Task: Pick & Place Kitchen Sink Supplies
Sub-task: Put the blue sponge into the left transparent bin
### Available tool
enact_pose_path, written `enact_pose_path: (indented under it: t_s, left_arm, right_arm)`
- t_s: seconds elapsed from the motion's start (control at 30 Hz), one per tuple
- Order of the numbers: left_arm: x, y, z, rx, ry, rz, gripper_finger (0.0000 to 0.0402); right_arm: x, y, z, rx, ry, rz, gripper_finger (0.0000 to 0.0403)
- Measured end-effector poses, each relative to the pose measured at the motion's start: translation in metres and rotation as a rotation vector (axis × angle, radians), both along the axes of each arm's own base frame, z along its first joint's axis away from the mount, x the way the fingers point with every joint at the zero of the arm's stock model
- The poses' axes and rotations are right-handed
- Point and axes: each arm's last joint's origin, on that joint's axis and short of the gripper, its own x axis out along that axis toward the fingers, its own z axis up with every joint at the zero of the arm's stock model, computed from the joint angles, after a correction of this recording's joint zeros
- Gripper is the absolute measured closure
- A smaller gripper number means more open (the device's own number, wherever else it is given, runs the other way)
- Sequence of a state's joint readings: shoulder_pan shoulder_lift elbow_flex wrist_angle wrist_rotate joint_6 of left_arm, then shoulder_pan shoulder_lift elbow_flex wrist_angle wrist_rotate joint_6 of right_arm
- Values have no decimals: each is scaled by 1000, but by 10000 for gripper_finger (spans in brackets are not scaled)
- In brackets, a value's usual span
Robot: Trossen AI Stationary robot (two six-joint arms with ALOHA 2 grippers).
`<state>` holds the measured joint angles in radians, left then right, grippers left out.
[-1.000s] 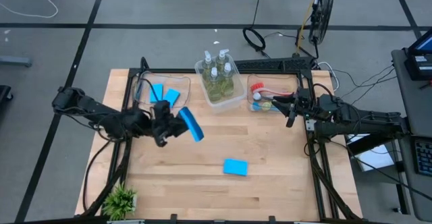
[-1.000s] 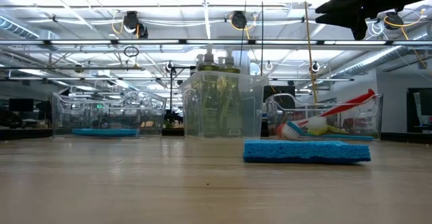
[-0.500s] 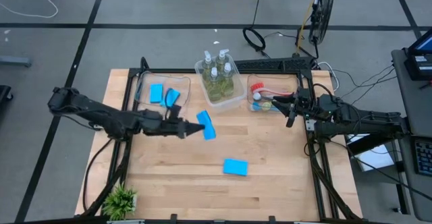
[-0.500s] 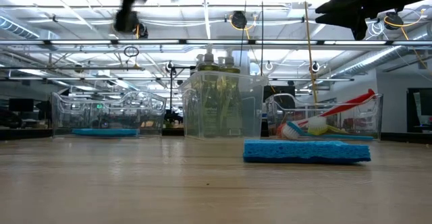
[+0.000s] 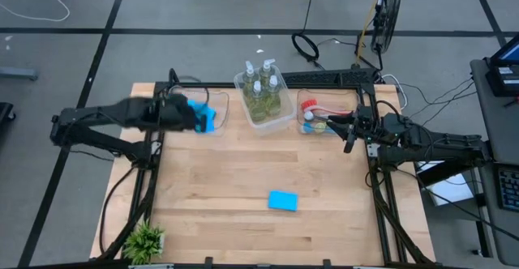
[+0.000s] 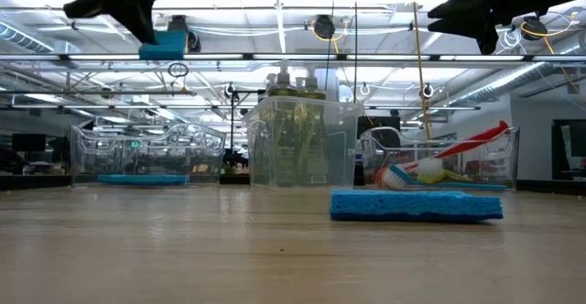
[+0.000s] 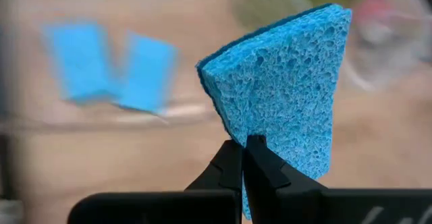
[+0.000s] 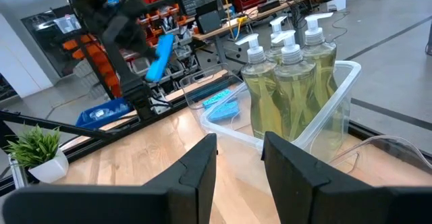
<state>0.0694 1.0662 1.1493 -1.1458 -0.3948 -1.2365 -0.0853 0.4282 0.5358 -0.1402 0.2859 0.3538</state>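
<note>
Sponge (image 7: pixel 283 96) sits pinched by one edge in my left gripper (image 5: pixel 197 120), jaws clamped on it, its flat face upright, high above the table just in front of the left bin (image 5: pixel 219 99) with two sponges inside; my right gripper (image 5: pixel 350 133) waits half-open, empty, beside the brushes' bin

Wooden table (image 5: pixel 219 180): three clear bins (image 5: pixel 280 117), blue sponge (image 5: pixel 282 201), potted plant (image 5: pixel 144 240).
</note>
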Motion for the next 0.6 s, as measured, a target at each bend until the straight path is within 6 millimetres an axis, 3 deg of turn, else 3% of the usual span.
enact_pose_path:
  t_s: [0.1,0.23,0.47,0.6]
  left_arm:
    - [-12,18,16,60,134,49,401]
    - [-22,43,22,87,292,74,401]
    - [-29,93,2,11,538,78,401]
    - [-28,127,-10,-33,566,48,401]
  right_arm:
    - [0,0,0,0,0,0,293]
    - [0,0,0,0,0,0,293]
    - [0,0,0,0,0,0,293]
    - [0,0,0,0,0,0,293]
